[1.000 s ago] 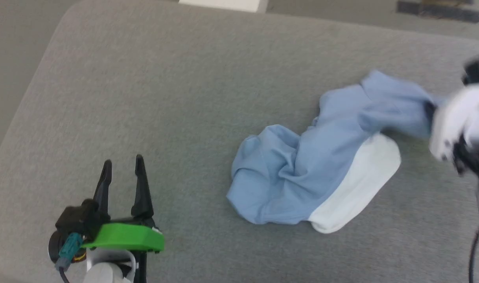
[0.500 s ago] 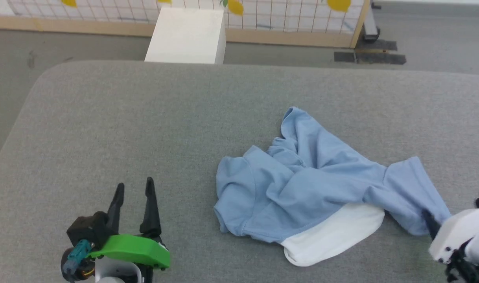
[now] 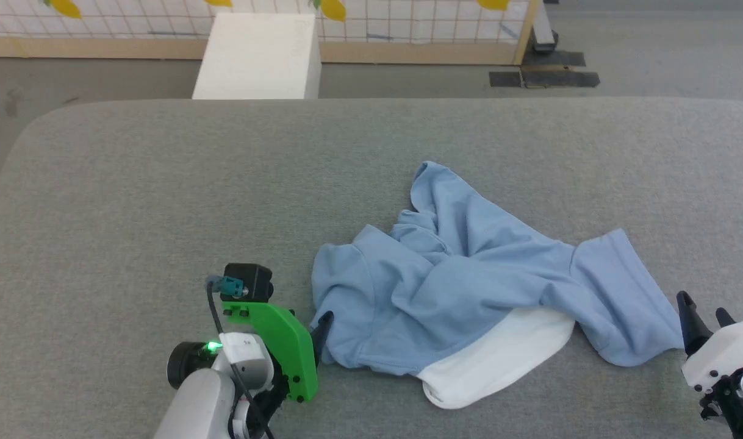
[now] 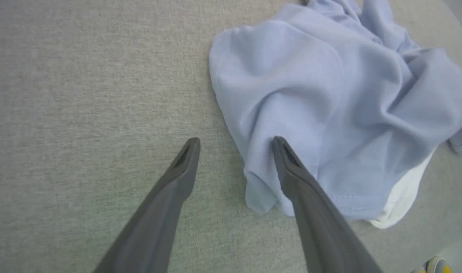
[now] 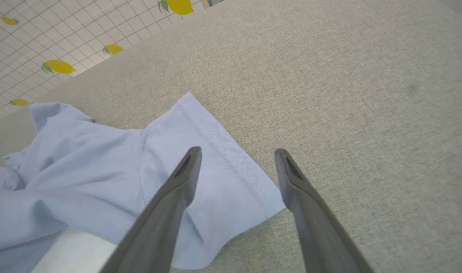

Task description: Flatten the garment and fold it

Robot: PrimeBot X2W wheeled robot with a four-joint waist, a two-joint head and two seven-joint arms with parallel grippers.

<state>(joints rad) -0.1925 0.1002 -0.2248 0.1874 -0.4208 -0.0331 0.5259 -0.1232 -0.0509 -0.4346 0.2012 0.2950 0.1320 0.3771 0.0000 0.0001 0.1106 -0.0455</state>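
Observation:
The garment (image 3: 463, 286) lies crumpled on the grey padded table (image 3: 164, 183), light blue with a white inside patch (image 3: 493, 360) showing at its near edge. My left gripper (image 3: 321, 326) is at the garment's left edge. In the left wrist view it (image 4: 235, 141) is open, one finger over the blue cloth (image 4: 329, 106) and the other over bare table. My right gripper (image 3: 704, 308) stands by the garment's right sleeve. In the right wrist view it (image 5: 237, 152) is open above the sleeve's hem (image 5: 216, 151), holding nothing.
Past the table's far edge stand a white box (image 3: 258, 58) and a gridded fence with lemon prints (image 3: 408, 27). Dark mats (image 3: 542, 78) lie on the floor. The table's rounded left corner (image 3: 24, 134) is at the far side; bare table spreads left and behind the garment.
The head camera has tilted up. My right gripper opened and let go of the sleeve, which now lies on the table. My left arm moved right to the garment's left edge.

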